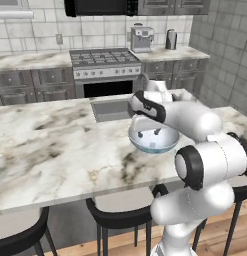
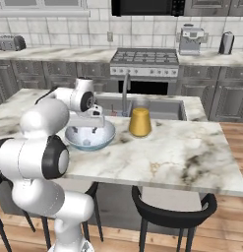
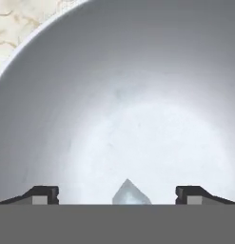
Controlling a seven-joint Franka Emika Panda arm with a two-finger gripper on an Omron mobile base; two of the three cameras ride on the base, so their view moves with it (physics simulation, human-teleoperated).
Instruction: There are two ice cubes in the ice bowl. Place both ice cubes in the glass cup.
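Observation:
The ice bowl (image 1: 165,144) (image 2: 106,137) stands on the marble island just in front of the sink, pale blue outside and white-grey inside. My gripper (image 1: 148,133) (image 2: 84,130) reaches down into it from above, jaws wide open. In the hand view the bowl's inner wall (image 3: 138,86) surrounds the gripper (image 3: 117,193). One pale translucent ice cube (image 3: 132,195) lies on the bowl's bottom between the two fingertips (image 3: 43,194), apart from both. The glass cup is right of the bowl.
The yellow-gold glass cup stands on the island right of the bowl, beside the sink (image 2: 142,106) and its faucet (image 2: 125,91). Black stools (image 2: 169,209) are tucked under the island's near edge. The stove (image 1: 102,60) is behind.

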